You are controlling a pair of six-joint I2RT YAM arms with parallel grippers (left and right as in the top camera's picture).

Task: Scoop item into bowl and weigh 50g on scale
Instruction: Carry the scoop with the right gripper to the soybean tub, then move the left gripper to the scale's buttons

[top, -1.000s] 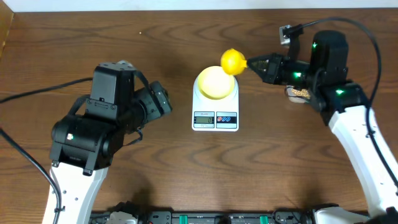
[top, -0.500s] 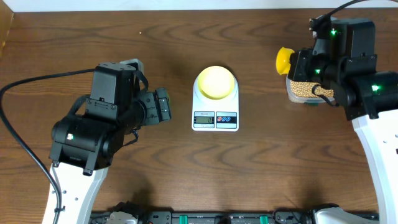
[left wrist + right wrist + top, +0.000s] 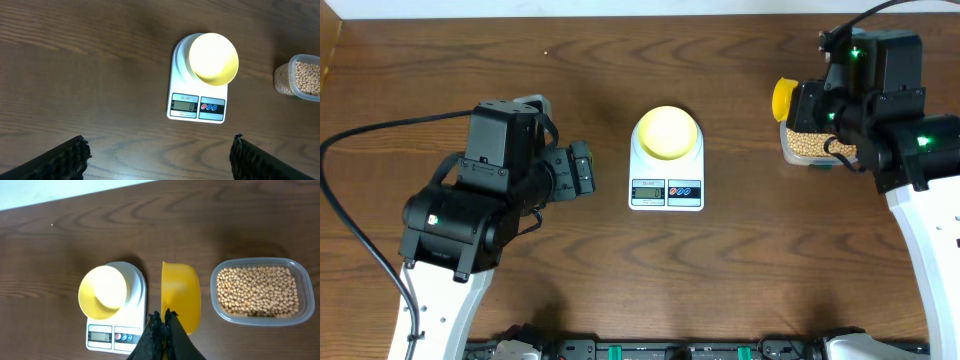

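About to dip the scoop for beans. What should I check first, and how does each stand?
1. Grip on scoop: ok, right gripper is shut on its handle.
2. Scoop over beans: not ok, it hangs beside the tub, on the side toward the scale.
3. Tub open, beans in it: ok.
4. Scale carries bowl: ok, on the end away from the display.
5. Display zeroed: ok, it reads 0.
6. Scale clear of left gripper: ok, it is open and apart.
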